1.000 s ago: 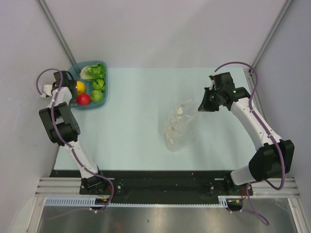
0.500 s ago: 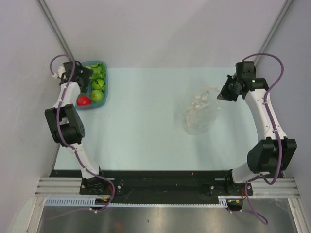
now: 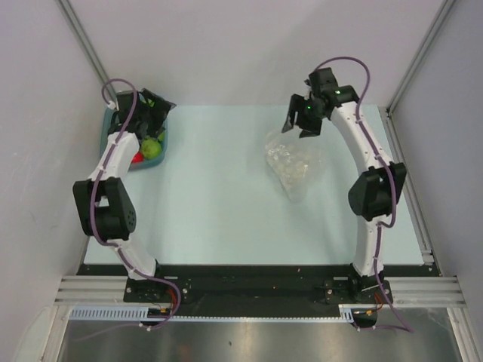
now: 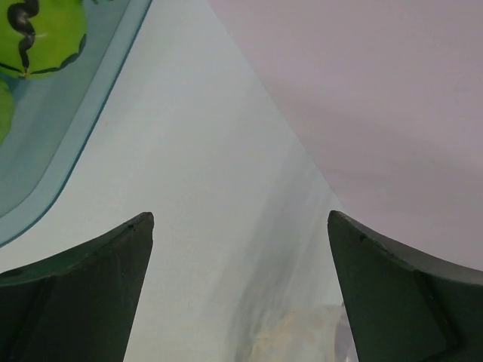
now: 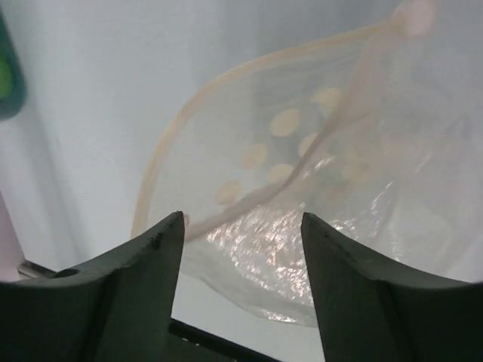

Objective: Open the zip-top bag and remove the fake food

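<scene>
Apparently the emptying is done, or nearly so. The zip-top bag (image 3: 293,162) is falling to the table (image 3: 219,196), right of centre and toward the far side. From the right wrist we see its zip strip standing in an open loop, with only white dots and crinkled film inside.

The fake food (image 3: 153,148) sits in the teal tray (image 4: 83,121) at the far left, well apart from the bag; we make out a green piece and a bit of red. We judge that little is left to do, perhaps nothing.

The right gripper (image 5: 241,225) hangs near the bag's far end, its jaws parted with nothing between them. The left gripper (image 4: 240,219) hovers over the tray's far end, jaws wide and empty.

The left arm covers much of the tray, so we cannot count the pieces. The bag's folds could also hide a small one.
</scene>
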Robot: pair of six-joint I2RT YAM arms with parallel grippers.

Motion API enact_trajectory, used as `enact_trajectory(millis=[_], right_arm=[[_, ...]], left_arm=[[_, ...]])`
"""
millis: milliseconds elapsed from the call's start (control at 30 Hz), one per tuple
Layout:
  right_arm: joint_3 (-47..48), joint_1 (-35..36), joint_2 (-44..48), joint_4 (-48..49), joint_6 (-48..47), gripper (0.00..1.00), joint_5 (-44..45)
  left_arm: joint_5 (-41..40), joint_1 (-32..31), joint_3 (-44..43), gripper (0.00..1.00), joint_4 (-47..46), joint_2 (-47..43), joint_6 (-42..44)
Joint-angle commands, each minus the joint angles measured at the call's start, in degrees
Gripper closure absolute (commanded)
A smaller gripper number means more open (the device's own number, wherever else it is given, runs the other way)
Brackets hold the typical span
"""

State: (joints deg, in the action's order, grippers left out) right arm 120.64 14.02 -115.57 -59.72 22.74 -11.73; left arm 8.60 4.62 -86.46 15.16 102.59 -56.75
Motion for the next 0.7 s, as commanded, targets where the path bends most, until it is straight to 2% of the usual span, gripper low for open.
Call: enact_trajectory(millis=[0, 67, 167, 200, 233, 300, 333, 400, 433, 467, 500, 533, 567, 633, 667], right_arm=[[14.34, 3.02, -3.08, -7.76, 0.2, 0.23, -1.55], [12.79, 3.73, -0.02, -8.39, -1.03, 0.14, 1.43], [3.67, 5.57, 7.95, -9.18, -2.7, 0.0, 5.3], [-3.5, 6.36, 11.04, -8.31, -3.4, 0.0, 6.7], [-7.05, 8.28, 13.85, -7.52, -3.49, 0.0, 8.54], [-14.35, 9.88, 22.73, -6.46, -1.84, 0.0, 9.52], [-22.21, 11.1, 25.63, -5.76, -1.13, 0.0, 8.22], [-30.6, 12.34, 36.08, -1.31, 0.63, 0.0, 7.16], [-38.64, 12.52, 40.03, 0.29, 2.46, 0.0, 4.81], [-41.33, 12.96, 43.38, 1.27, 3.53, 0.0, 4.26], [-44.15, 13.22, 49.67, 2.67, 4.32, 0.0, 3.91], [-46.61, 13.75, 52.87, 3.9, 5.55, 0.0, 2.95], [-50.81, 14.62, 55.69, 4.96, 6.43, 0.0, 2.76], [-52.87, 15.59, 64.48, 8.73, 7.14, 0.0, -0.12], [-53.66, 15.95, 67.64, 10.57, 8.18, 0.0, -1.88]], left_arm=[[-1.04, -3.21, -1.7, 0.0, -0.92, -9.22, 4.62], [-2.0, -7.25, -1.44, 0.0, -0.31, -11.17, 7.16], [-2.45, -13.83, -3.01, 0.0, 3.99, -13.37, 11.03], [-2.27, -15.85, -3.19, 0.0, 6.18, -13.81, 11.92], [-2.19, -20.22, -3.28, 0.0, 7.5, -14.95, 12.45], [-1.31, -24.99, -2.06, 0.0, 10.24, -16.71, 12.37], [-0.96, -30.23, 0.65, 0.0, 10.07, -19.5, 12.19], [-2.61, -36.23, 4.34, 0.0, 7.79, -22.76, 12.54], [-4.1, -42.61, 8.54, 0.0, 7.43, -24.78, 12.46], [-5.51, -45.72, 11.02, 0.0, 5.17, -28.54, 11.5], [-8.4, -51.76, 13.66, 0.0, 3.84, -30.84, 10.7], [-8.51, -54.43, 19.08, 0.0, 2.09, -32.87, 9.65], [-10.34, -56.81, 22.0, 0.0, -2.46, -37.06, 7.03], [-9.13, -61.83, 30.68, 0.0, -9.49, -41.04, 4.64], [-7.13, -62.97, 33.34, 0.0, -17.62, -45.67, 1.85]])
